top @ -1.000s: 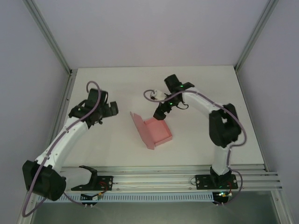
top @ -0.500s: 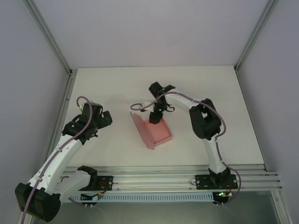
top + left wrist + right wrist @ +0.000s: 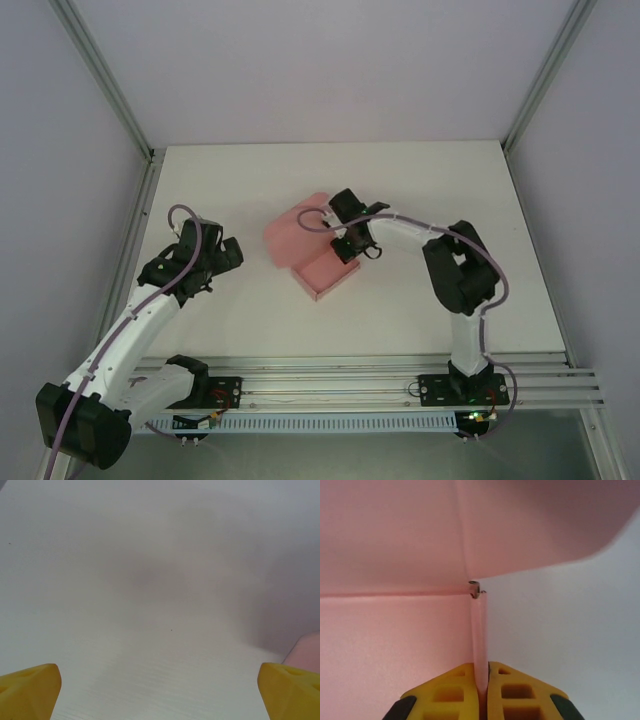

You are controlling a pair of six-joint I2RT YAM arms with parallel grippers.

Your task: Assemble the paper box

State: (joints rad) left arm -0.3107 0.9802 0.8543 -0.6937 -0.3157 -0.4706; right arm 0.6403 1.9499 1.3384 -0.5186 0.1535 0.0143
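Left gripper (image 3: 160, 692): jaws are set wide apart, with nothing held between them.
Fingertips (image 3: 30, 687): two yellow tips are seen, one at the lower left corner and one at the lower right corner of the view.
Table (image 3: 150, 530): a plain white surface is shown beneath the gripper, out of focus.
Shadow (image 3: 150, 577): a soft grey patch is cast on the table near the centre.
Paper box (image 3: 309, 647): a pale pink rounded corner is visible at the right edge, just above the right-hand fingertip; contact cannot be determined.
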